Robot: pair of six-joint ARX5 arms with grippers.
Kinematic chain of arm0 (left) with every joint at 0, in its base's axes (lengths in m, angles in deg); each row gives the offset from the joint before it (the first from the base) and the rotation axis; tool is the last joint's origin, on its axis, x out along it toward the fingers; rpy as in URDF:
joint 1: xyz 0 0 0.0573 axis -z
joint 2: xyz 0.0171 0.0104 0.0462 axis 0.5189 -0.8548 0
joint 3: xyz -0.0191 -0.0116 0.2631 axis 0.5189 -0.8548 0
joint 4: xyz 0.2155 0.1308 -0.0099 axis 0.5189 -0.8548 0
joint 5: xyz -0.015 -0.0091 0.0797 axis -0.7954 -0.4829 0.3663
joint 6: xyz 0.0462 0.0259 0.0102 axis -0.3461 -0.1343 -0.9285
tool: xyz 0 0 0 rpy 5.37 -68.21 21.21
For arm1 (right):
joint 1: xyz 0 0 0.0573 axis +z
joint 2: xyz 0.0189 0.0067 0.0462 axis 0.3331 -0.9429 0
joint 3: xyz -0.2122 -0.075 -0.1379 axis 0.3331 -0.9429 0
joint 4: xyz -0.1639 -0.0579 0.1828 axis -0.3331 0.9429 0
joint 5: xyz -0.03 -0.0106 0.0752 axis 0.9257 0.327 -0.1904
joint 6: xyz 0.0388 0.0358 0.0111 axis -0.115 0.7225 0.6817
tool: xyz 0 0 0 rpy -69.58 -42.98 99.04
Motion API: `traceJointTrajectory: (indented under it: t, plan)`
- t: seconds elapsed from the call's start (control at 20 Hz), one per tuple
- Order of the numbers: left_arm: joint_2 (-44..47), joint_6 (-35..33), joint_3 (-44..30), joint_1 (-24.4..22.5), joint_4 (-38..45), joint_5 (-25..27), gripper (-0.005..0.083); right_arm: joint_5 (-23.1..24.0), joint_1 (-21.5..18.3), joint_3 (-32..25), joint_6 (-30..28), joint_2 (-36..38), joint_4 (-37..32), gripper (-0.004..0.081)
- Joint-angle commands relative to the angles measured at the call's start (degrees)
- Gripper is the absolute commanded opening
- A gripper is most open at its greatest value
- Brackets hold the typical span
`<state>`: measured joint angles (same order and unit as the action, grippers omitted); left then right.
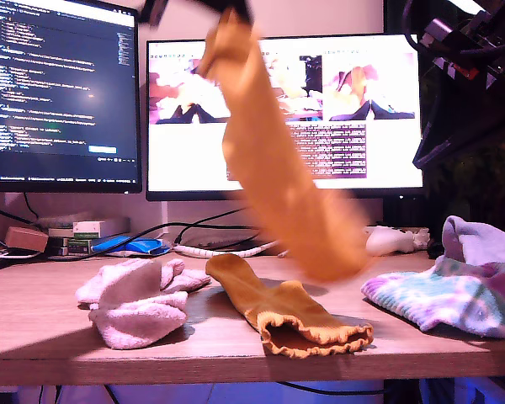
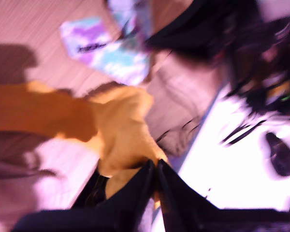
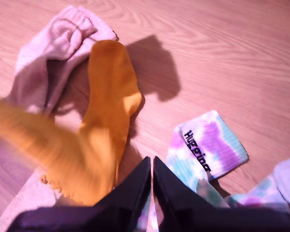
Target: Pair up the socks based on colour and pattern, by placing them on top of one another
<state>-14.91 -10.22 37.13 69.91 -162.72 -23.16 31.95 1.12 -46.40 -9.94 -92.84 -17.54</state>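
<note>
My first gripper point(image 2: 154, 166) is clamped shut on a mustard sock point(image 1: 273, 160), held high w/ the sock dangling, motion-blurred, above the tabletop point(image 1: 50, 337). Below it lies the 2nd mustard sock point(image 1: 290, 316), frilly cuff toward the front edge. My second gripper point(image 3: 152, 166) has jaws closed, nothing btwn them, hovering near the tie-dye sock point(image 3: 205, 147). Fluffy pink socks point(image 1: 139, 299) sit just beside the flat mustard one.
</note>
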Motion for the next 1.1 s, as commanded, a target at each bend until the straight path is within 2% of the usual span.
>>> traceJointTrajectory:
  t: [0.0, 0.25, 0.4, 0.55, 0.8, 1.05]
  plan:
    - [2.36, -2.19, -4.42, 0.24, -0.13, 0.39, -0.0020, 0.20, -0.55, -0.02, -0.35, -0.20, 0.00, -0.0012]
    - [12.15, -2.95, -15.08, 0.09, -0.09, -0.72, -0.0020, 0.15, -1.27, -0.02, -0.35, -0.20, -0.28, -0.0013]
    - [15.17, -2.89, -18.53, 0.11, 0.35, -5.79, -0.0020, 0.13, -1.27, -0.02, -0.33, -0.22, -0.94, -0.0013]
    - [15.04, -3.23, -18.53, 1.11, 3.82, -12.41, -0.0020, 0.13, -1.25, -0.02, -0.33, -0.20, -1.11, -0.0012]
    - [11.69, -3.23, -18.53, 0.42, 10.25, -11.17, -0.0020, 0.11, -1.25, -0.02, -0.33, -0.22, -1.18, -0.0013]
    - [5.99, -5.40, -18.53, -1.64, 12.48, -11.61, -0.0020, 0.13, -1.25, -0.02, -0.33, -0.22, -2.01, -0.0012]
